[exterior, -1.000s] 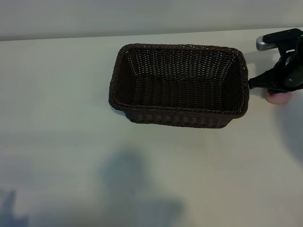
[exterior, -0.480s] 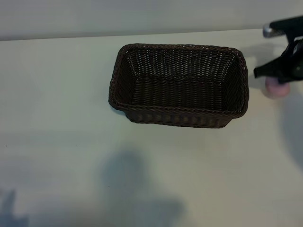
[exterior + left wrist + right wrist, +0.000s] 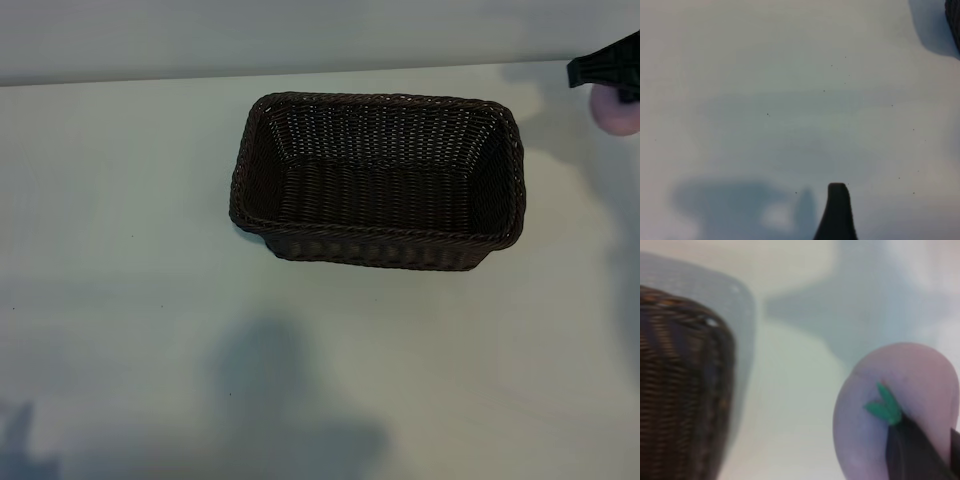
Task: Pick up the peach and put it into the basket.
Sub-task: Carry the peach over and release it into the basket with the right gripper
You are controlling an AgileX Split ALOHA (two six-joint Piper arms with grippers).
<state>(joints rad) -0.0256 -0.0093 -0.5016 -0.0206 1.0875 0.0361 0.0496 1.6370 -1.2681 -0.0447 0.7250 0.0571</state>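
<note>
The right gripper (image 3: pixel 612 88) sits at the upper right edge of the exterior frame, its jaws closed on the peach (image 3: pixel 615 110). The peach hangs below the black jaws, clear of the worktop (image 3: pixel 130 250). In the right wrist view the peach (image 3: pixel 895 410) fills the lower right, its green leaf mark facing the camera, with one dark finger (image 3: pixel 912 452) across its surface.

The basket (image 3: pixel 378 245) stands at upper centre of the exterior frame, open side up and empty. It lies to the left of the peach and apart from it; the right wrist view shows its braided corner (image 3: pixel 685 380) at the left edge.

The left gripper (image 3: pixel 836 212) shows only as one dark fingertip above bare worktop in its own wrist view; its jaws stand wide and hold nothing.

Step in hand: carry phase, with the grasp complete and the fruit off the surface. The next move calls for travel leftward in the exterior frame until the peach is over the basket interior, clearing the near rim, then lowering and releasing.
</note>
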